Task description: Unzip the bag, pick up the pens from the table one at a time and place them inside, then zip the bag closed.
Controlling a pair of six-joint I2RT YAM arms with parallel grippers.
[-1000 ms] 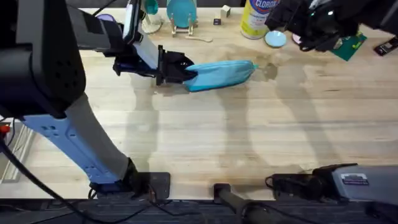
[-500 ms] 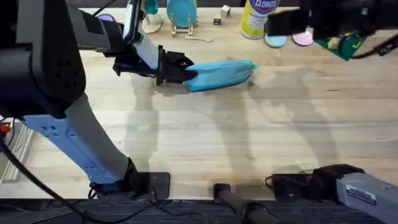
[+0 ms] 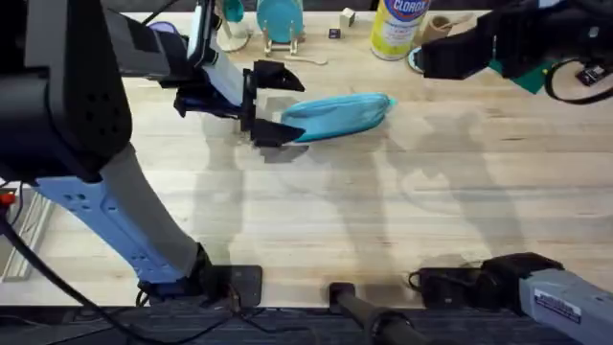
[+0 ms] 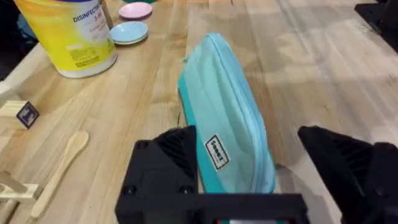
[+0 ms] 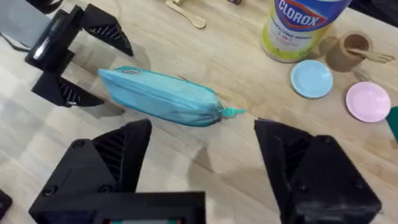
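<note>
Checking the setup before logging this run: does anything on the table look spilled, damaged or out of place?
Nothing stands out. The bag lies flat on the table, zipped shut, between the open fingers of the left gripper. The wipes tub stands upright, and the two small plates sit flat.

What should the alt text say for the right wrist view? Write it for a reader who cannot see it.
A turquoise zipped bag lies on the wooden table, with the left gripper open around its far end. Beyond it stand a Clorox canister, a blue plate and a pink plate.
</note>
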